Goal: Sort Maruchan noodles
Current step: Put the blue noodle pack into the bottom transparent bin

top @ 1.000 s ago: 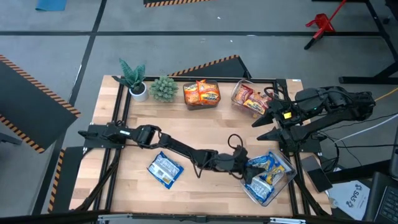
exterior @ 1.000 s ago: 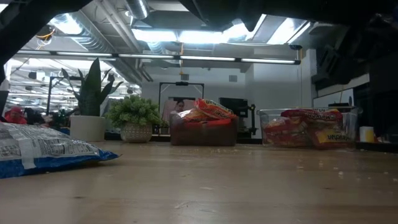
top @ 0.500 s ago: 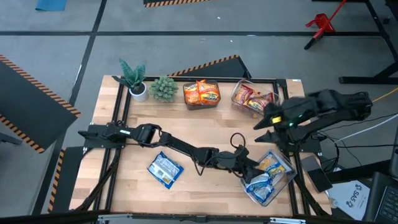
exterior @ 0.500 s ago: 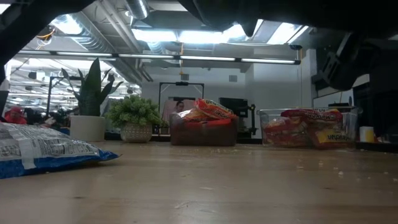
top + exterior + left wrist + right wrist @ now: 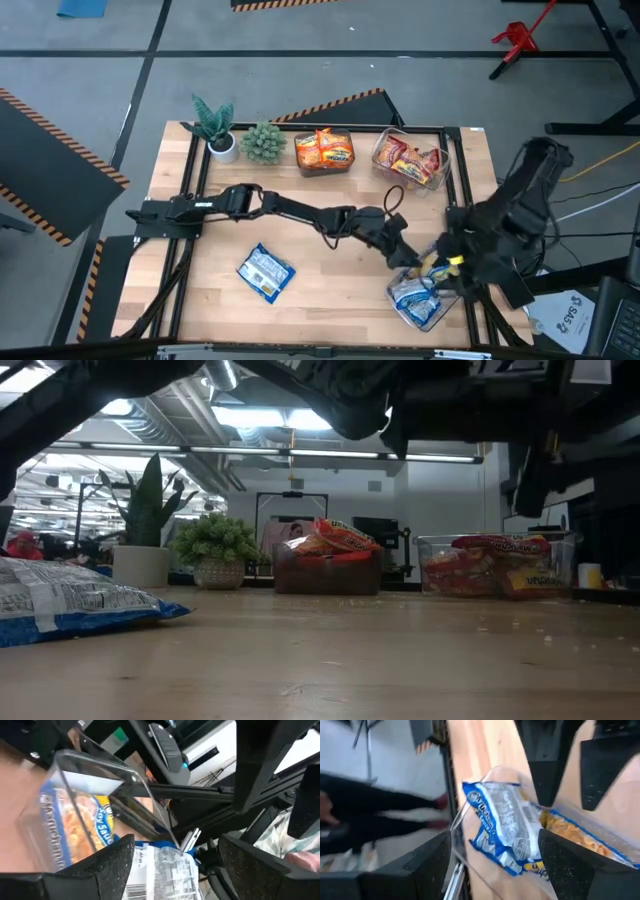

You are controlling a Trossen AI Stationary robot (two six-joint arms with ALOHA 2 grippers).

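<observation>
On the pale wooden surface [image 5: 320, 250], the left arm reaches diagonally across toward the near right corner, and its hand [image 5: 408, 262] sits at the edge of a clear plastic bin [image 5: 430, 315] holding crinkly blue-and-white Maruchan noodle packets [image 5: 412, 297]. In the left wrist view the two dark fingers [image 5: 112, 862] stand apart with nothing between them, looking down onto that bin's clear wall [image 5: 95, 775] and the blue-and-white packets [image 5: 165, 870] inside.

The right hand [image 5: 455, 265] hangs over the same bin from the surface's right side; in its wrist view its fingers [image 5: 432, 865] are also spread, empty, above a blue-and-white packet [image 5: 502, 825] lying on top of the others.

One more flat blue-and-white packet [image 5: 265, 272] lies alone on the surface, near the front, left of centre. Along the far edge, a dark bin of orange packets [image 5: 324, 150] stands beside a clear bin of red-brown packets [image 5: 408, 160]. Left of these sit two small green potted plants [image 5: 240, 137].
</observation>
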